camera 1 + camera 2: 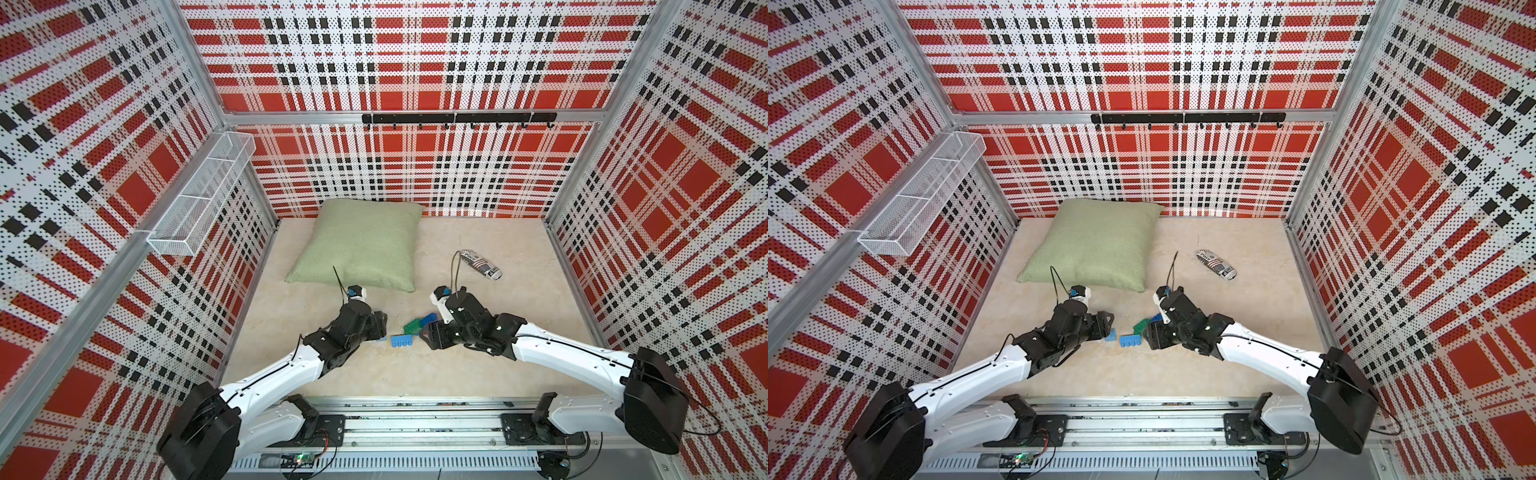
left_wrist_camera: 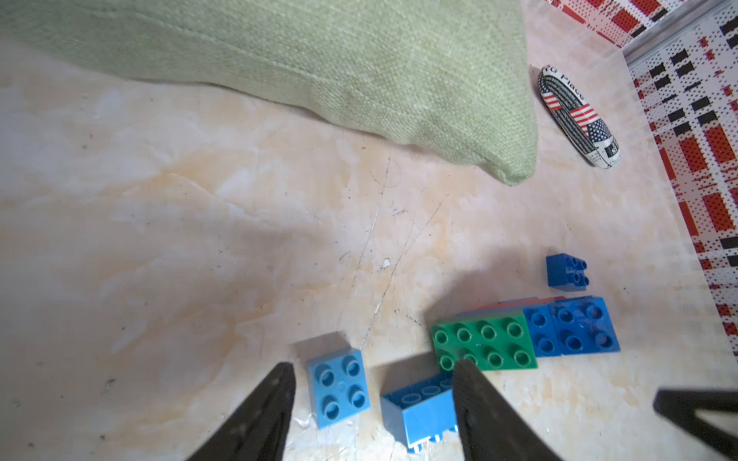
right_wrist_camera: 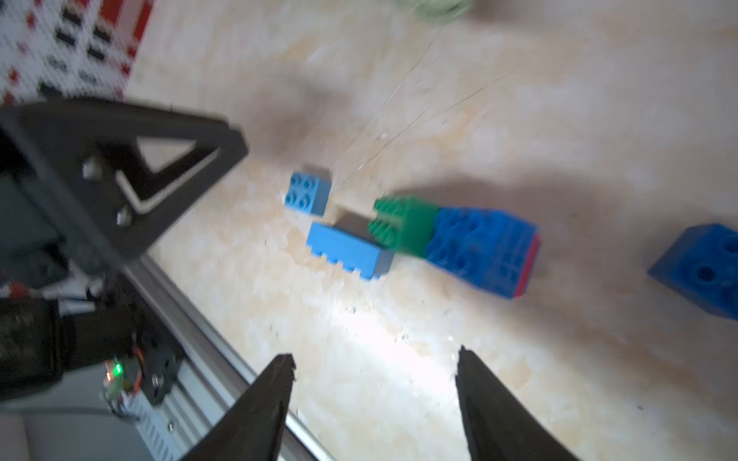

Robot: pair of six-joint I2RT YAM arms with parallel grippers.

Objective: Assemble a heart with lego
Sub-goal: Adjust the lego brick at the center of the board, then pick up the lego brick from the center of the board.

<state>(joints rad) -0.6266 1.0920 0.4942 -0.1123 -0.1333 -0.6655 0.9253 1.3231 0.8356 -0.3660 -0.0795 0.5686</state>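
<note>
- While the left fingers are standing spread and pinching nothing, they are straddling a light blue square brick and a long blue brick, which is lying tipped on its side on the table.
- The right fingers are standing spread and empty too, hanging over bare table short of the bricks.
- The heart is lying unfinished just beyond the long brick: a green brick joined to dark blue ones over a red layer. A small dark blue brick is sitting apart near it.
- The lego is looking hard, light and smooth-walled, so a push is likely sending it sliding.
- I am judging the flat side walls the best hold, across the short width and clear of the studs. The cluster is probably needing a brace while a brick is being pressed on.
</note>
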